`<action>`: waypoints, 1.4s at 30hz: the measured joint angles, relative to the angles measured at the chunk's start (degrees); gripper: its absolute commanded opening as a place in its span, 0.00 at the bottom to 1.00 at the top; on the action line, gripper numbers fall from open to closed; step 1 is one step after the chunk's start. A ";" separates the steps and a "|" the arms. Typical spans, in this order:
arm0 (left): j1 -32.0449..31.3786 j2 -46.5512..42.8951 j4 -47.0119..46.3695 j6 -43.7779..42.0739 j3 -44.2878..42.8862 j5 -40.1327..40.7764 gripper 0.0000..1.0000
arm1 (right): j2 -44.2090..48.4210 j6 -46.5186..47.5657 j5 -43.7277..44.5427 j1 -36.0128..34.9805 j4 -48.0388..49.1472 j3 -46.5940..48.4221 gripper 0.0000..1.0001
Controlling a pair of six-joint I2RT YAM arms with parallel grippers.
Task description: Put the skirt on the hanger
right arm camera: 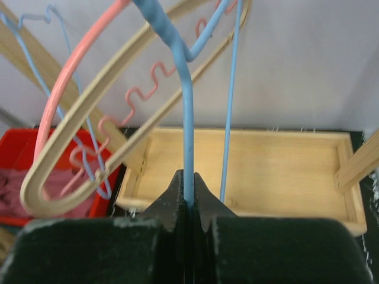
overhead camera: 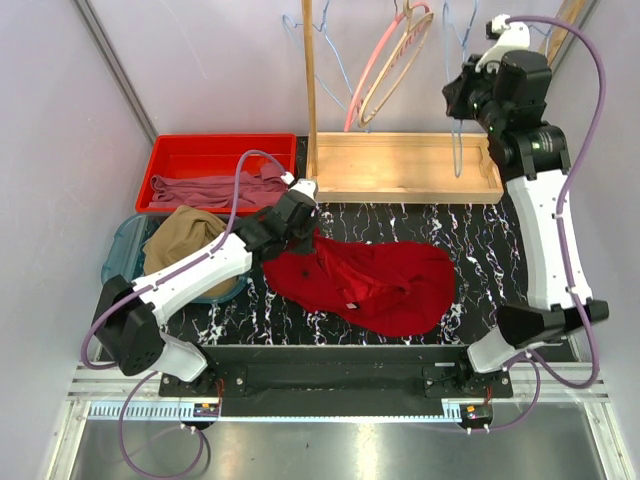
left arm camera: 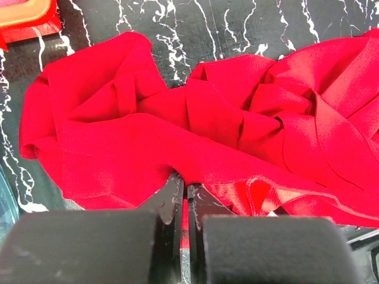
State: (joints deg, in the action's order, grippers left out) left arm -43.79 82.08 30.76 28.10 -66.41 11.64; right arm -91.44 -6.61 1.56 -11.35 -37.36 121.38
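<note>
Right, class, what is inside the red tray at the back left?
A crumpled mauve-pink cloth lies in the red tray, towards its near wall. The tray floor under the cloth is covered, so anything beneath it cannot be seen.

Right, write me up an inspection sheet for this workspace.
Surface: black marbled table, dark red garment spread on it.
Job's things: skirt, the dark red garment on the table; blue wire hanger up at the back.
Clutter: mauve cloth in red tray; tan cloth in the clear bin; wooden tray; pink hanger; wooden hanger.
Grippers: left gripper shut on the dark red garment; right gripper shut on the blue wire hanger.
Cables: purple cable looping off each arm.
Surroundings: pale walls.
</note>
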 measured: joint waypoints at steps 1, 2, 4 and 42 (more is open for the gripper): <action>0.02 0.17 0.20 -0.09 -0.26 0.00 0.00 | 1.38 -0.35 -0.87 0.00 -0.79 -1.42 0.00; 0.07 0.28 0.33 -0.24 -0.48 0.00 0.00 | 3.15 -1.03 -1.73 0.00 -2.21 -3.23 0.00; 0.28 0.39 0.55 -0.68 -0.76 0.00 0.00 | 8.74 -2.71 -4.66 0.02 -4.13 -10.05 0.00; 4.94 -0.59 11.89 -19.04 -8.94 -16.61 0.00 | 47.65 -6.84 -38.77 -16.28 -19.56 -58.66 0.00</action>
State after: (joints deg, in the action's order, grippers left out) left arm -38.85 81.49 42.65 9.06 -75.35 -4.97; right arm -43.79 -13.45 -37.21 -27.64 -56.93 62.72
